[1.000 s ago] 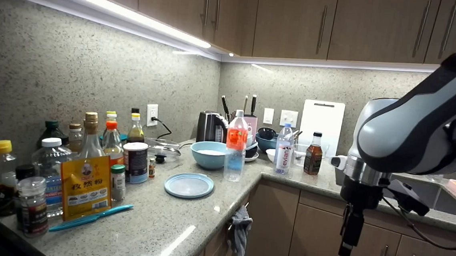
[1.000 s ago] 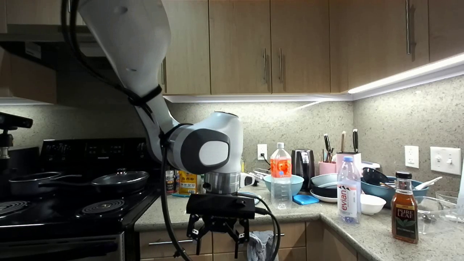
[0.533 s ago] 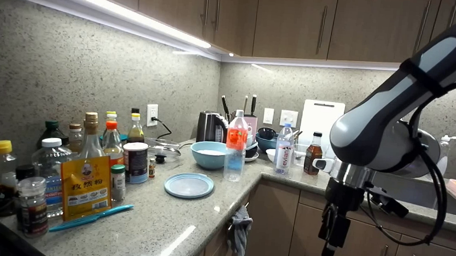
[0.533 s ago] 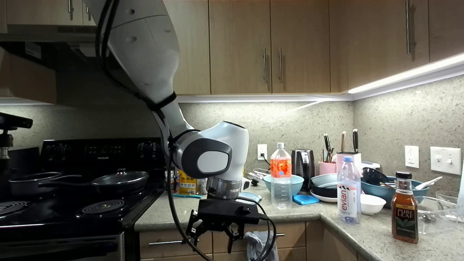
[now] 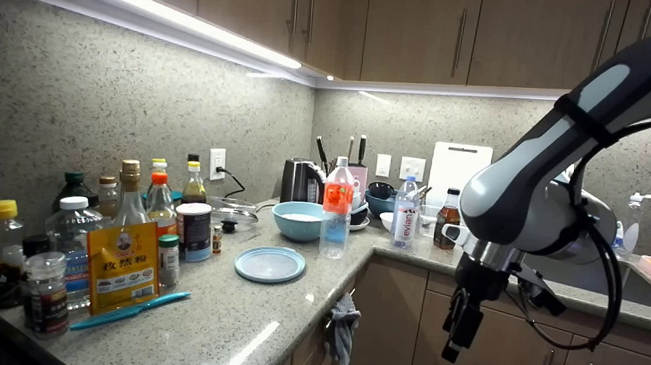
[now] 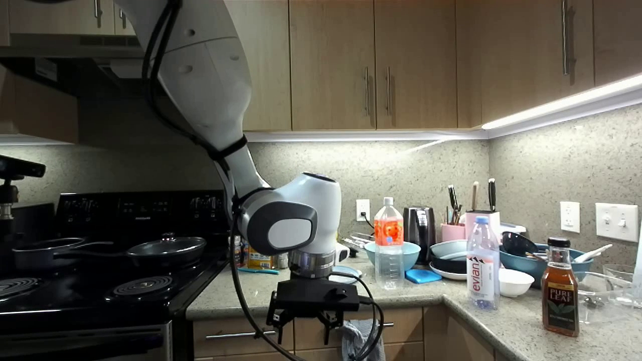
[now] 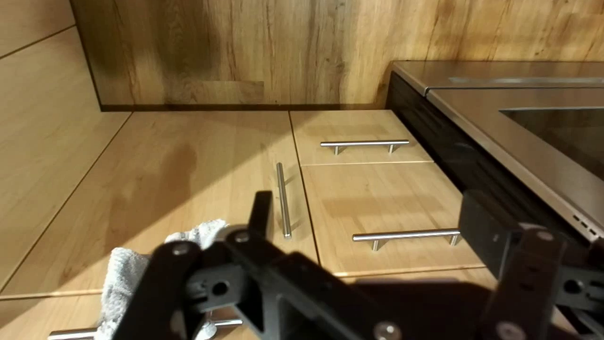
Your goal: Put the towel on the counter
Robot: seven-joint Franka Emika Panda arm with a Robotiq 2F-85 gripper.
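The grey towel [image 5: 342, 330] hangs over a drawer handle below the counter edge. It also shows in an exterior view [image 6: 354, 338], partly behind the arm's cable, and at the lower left of the wrist view [image 7: 121, 278], partly covered by a gripper finger. The stone counter [image 5: 207, 323] lies above it and also shows in an exterior view [image 6: 421, 295]. My gripper [image 5: 451, 351] is open and empty, below counter height and apart from the towel. In the wrist view the fingers [image 7: 370, 215] are wide apart, with the towel outside them to the left.
A clear bottle with an orange label [image 5: 335, 223], a blue lid [image 5: 270, 264] and a blue bowl [image 5: 298, 222] stand on the counter. An Evian bottle [image 6: 482, 265] and a tea bottle [image 6: 560, 291] stand near its edge. The black stove [image 6: 125, 281] is beside the counter.
In an exterior view, the arm and gripper have moved left, closer to the towel. In the other exterior view, the gripper has tilted and levelled again. The towel has not moved.
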